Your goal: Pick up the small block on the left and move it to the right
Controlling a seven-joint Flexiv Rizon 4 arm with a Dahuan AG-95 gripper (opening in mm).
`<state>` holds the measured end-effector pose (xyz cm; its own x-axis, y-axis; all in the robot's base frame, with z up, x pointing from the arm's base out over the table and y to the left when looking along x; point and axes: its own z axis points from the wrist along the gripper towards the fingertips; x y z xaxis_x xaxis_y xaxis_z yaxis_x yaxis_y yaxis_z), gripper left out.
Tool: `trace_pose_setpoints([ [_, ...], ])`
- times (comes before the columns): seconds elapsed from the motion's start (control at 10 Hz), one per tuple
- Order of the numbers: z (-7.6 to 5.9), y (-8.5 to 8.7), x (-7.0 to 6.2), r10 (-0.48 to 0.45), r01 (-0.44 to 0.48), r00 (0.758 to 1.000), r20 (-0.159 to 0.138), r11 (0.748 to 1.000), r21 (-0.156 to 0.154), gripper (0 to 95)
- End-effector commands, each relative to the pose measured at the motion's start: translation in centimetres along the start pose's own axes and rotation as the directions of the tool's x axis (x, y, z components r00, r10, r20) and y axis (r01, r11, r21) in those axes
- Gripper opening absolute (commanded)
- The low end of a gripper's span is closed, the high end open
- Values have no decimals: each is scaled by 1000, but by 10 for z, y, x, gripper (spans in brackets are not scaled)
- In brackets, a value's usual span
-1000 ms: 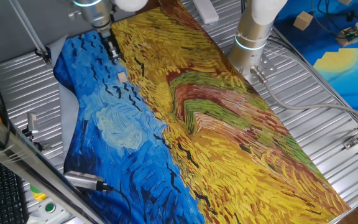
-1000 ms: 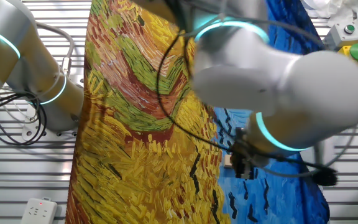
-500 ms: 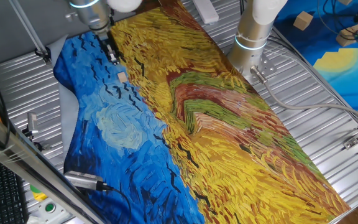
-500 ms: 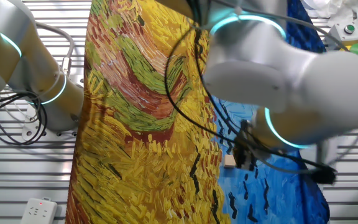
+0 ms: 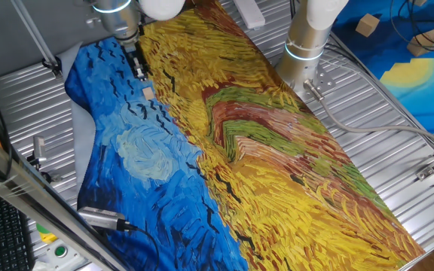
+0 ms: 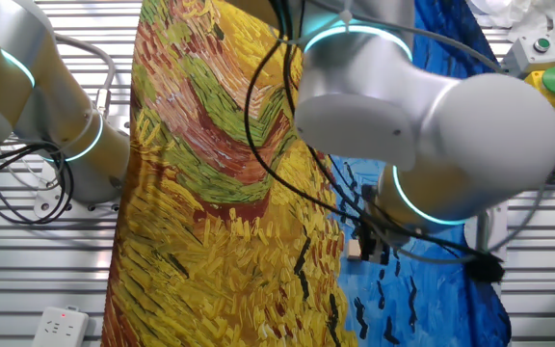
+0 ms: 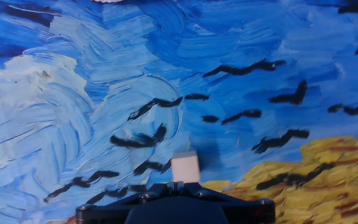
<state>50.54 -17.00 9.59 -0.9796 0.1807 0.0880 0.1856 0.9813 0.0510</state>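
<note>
The small block (image 5: pixel 148 93) is a tiny tan wooden cube lying on the painted cloth, at the border of its blue and yellow parts. It also shows in the other fixed view (image 6: pixel 356 250) and low in the middle of the hand view (image 7: pixel 185 167). My gripper (image 5: pixel 138 69) hangs just behind the block, a short way off it and not touching. In the hand view the gripper (image 7: pixel 174 185) is shut and empty, with the block just ahead of the tips. In the other fixed view the gripper (image 6: pixel 377 251) is beside the block, partly hidden by my arm.
The painted cloth (image 5: pixel 277 173) covers the ribbed metal table. A second arm's base (image 5: pixel 305 45) stands at the cloth's far edge. A larger pale wooden block (image 5: pixel 367 25) lies on a blue mat at the far right. A metal cylinder (image 5: pixel 100 218) lies at the near left.
My gripper has shifted slightly toward the small block. The block has not moved.
</note>
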Motion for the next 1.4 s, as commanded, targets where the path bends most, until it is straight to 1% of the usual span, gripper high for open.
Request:
trace_pose_setpoints([
  [0.1, -1, -2, 0, -3, 3, 1000, -7, 1000, -7, 0],
  [0.6, -1, -2, 0, -3, 3, 1000, -7, 1000, -7, 0],
  [0.7, -1, -2, 0, -12, 12, 1000, -12, 1000, -14, 0],
  [0.9, -1, -2, 0, -14, 12, 999, -42, 999, -43, 0],
  [1.0, -1, -2, 0, -12, 9, 998, -61, 999, -52, 0],
  [1.3, -1, -2, 0, 2, -7, 997, -81, 998, -65, 0],
  [1.4, -1, -2, 0, 4, -10, 996, -88, 998, -63, 0],
])
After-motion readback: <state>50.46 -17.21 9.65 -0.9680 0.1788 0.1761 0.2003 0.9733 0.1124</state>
